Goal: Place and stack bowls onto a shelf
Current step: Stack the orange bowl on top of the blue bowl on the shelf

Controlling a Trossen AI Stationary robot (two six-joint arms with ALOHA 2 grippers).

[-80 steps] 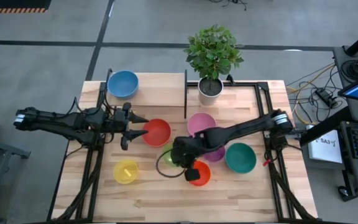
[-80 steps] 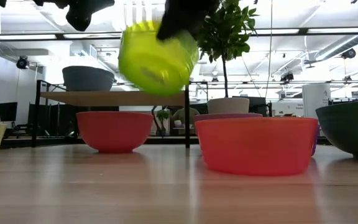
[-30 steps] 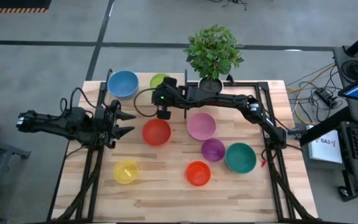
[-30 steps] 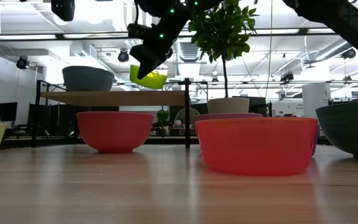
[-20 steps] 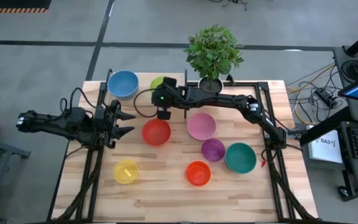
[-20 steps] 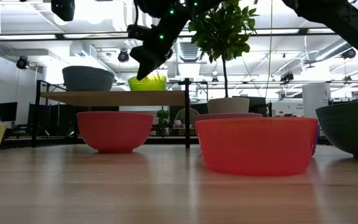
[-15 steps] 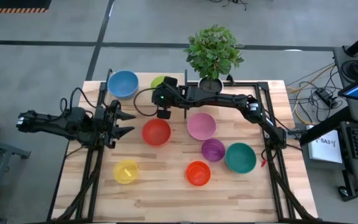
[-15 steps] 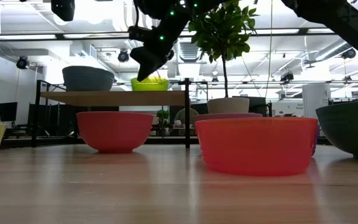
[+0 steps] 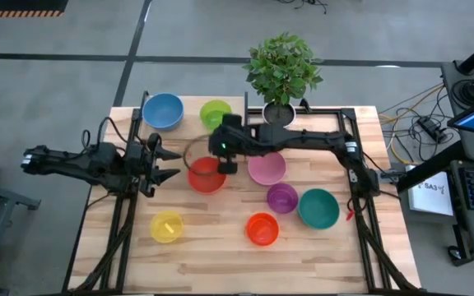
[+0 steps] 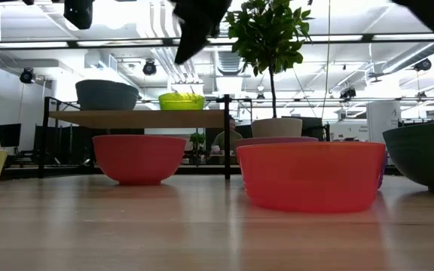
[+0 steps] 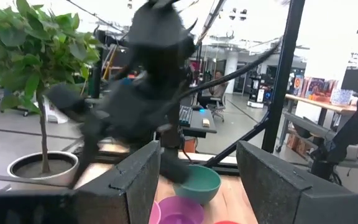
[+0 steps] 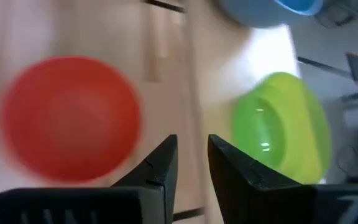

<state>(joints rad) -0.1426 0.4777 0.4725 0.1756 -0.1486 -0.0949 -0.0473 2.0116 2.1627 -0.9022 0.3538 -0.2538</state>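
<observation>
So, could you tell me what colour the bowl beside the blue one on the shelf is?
Green bowl, clearest in the high view.

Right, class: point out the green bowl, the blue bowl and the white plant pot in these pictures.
green bowl (image 9: 216,114), high view, centre of its inside.
blue bowl (image 9: 163,110), high view, centre of its inside.
white plant pot (image 9: 277,121), high view, on its white side wall below the leaves.

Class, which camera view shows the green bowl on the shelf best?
The high view: the whole green bowl sits beside the blue bowl. The low view shows only its side; the right wrist view blurs it; the left wrist view misses it.
</observation>
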